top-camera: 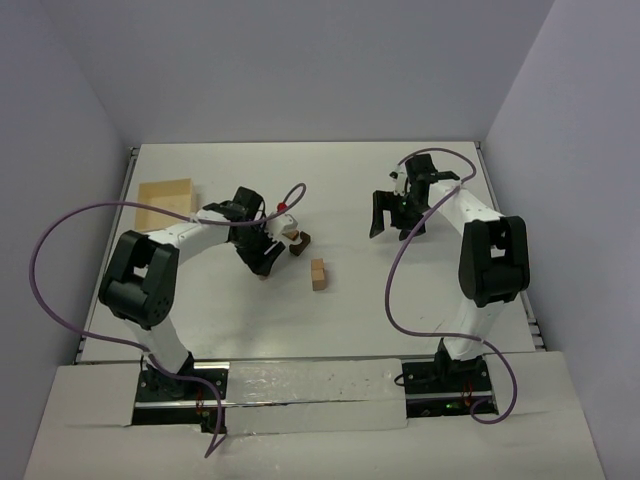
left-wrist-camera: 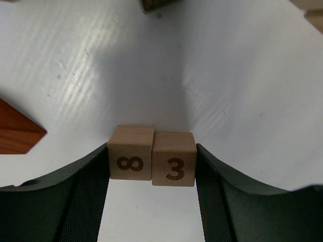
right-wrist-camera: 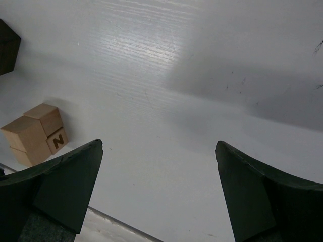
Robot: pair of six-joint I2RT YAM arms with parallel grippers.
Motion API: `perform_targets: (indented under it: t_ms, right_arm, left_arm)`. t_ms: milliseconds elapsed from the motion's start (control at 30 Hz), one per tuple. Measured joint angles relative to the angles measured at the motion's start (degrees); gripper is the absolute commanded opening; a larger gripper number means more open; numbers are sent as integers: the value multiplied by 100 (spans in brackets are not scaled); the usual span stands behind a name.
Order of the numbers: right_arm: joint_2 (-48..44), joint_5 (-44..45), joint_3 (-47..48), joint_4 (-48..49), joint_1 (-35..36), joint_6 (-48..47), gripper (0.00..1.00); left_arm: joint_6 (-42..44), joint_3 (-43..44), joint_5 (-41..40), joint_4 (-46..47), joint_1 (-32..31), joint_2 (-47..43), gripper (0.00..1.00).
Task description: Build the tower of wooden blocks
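Left gripper (left-wrist-camera: 151, 169) pinches pale cube pair (left-wrist-camera: 146, 161), marked 8 and 3; orange-brown block (left-wrist-camera: 15, 133) nearby. Right gripper (right-wrist-camera: 159, 169), fingers spread, above tabletop (right-wrist-camera: 176, 75); tray (top-camera: 165, 197) by the table's left edge.

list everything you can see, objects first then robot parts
numbered cubes: two, pale tan, 8 and 3, in the left hand
loose cubes: at least two, pale tan, one marked N, mid-table
dark block: one, dark brown, right of the left hand
orange-brown piece: one, orange-brown, beside the left hand
tray: one, pale wood, far left
table: one, white, under everything
left hand: one, black, shut on the numbered cubes
right hand: one, black, open, empty
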Motion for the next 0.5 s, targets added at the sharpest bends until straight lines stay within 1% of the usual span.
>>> perform_targets:
  t_ms: [33, 133, 233, 333, 500]
  right_arm:
    - [-5, 0, -20, 1, 0, 0, 100]
    - [-11, 11, -54, 15, 0, 0, 100]
    - [-49, 15, -109, 32, 0, 0, 100]
    - [-62, 15, -118, 35, 0, 0, 100]
    - [-64, 13, -118, 41, 0, 0, 100]
  left_arm:
    - [-45, 0, -52, 89, -32, 15, 44]
    - [-121, 0, -176, 285, -108, 59, 55]
    - [-160, 0, -251, 414, -162, 88, 63]
    - [-172, 0, -300, 468, -184, 101, 69]
    - [-183, 0, -331, 507, -188, 162, 75]
